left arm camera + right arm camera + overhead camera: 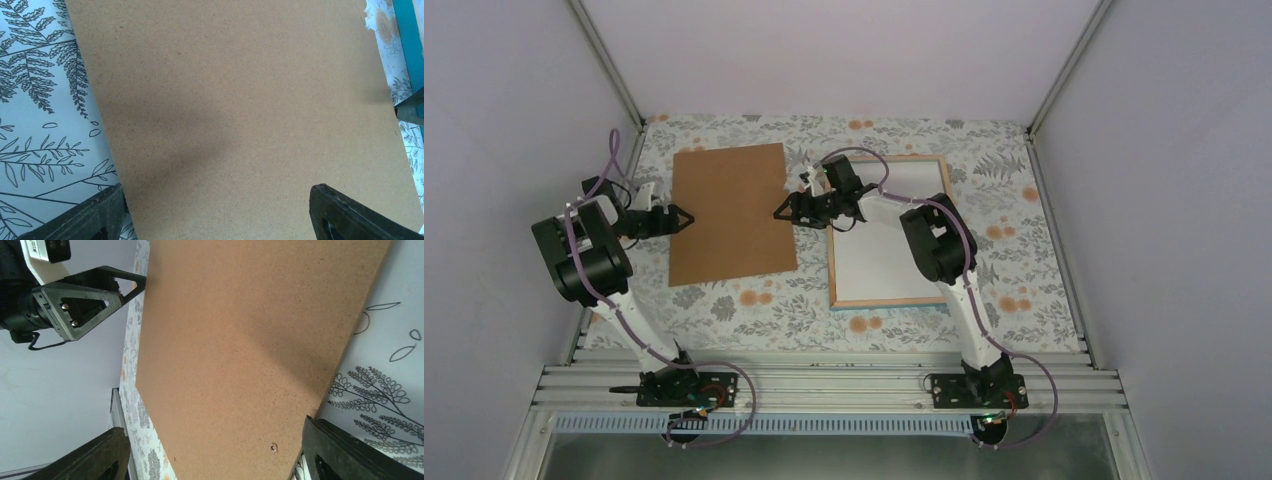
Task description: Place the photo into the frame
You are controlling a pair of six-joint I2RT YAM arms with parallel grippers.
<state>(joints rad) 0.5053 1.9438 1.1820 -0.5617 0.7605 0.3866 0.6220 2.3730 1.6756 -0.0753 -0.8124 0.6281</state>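
The aluminium rail (824, 385) at the near edge carries the 2 arm bases side by side. From there the left arm (584, 255) rises along the left side of the table, and the right arm (939, 240) leans up and to the left across the frame (884, 301).

The left gripper (686, 216) sits at the left edge of the brown backing board (729, 215), pointing right. Its wrist view shows the 2 fingers (95, 215) spread wide with one over the cloth and the other over the board, so it holds nothing. The right gripper (780, 212) faces it from the board's right edge. Its fingers (360, 455) also stand far apart, and it grips nothing. Its camera looks along the board, past a small metal eyelet (273, 446) near that edge, to the left gripper at the far side.

The board lies on the floral tablecloth (754, 310), left of centre and slightly askew. The frame lies flat just to its right, with a narrow strip of cloth between them. Its pale wood back faces up, and its teal side shows in the left wrist view. A plain white sheet (889, 250) fills the frame's opening; what sheet this is cannot be told.

Pale walls (824, 50) close in the back and both sides.
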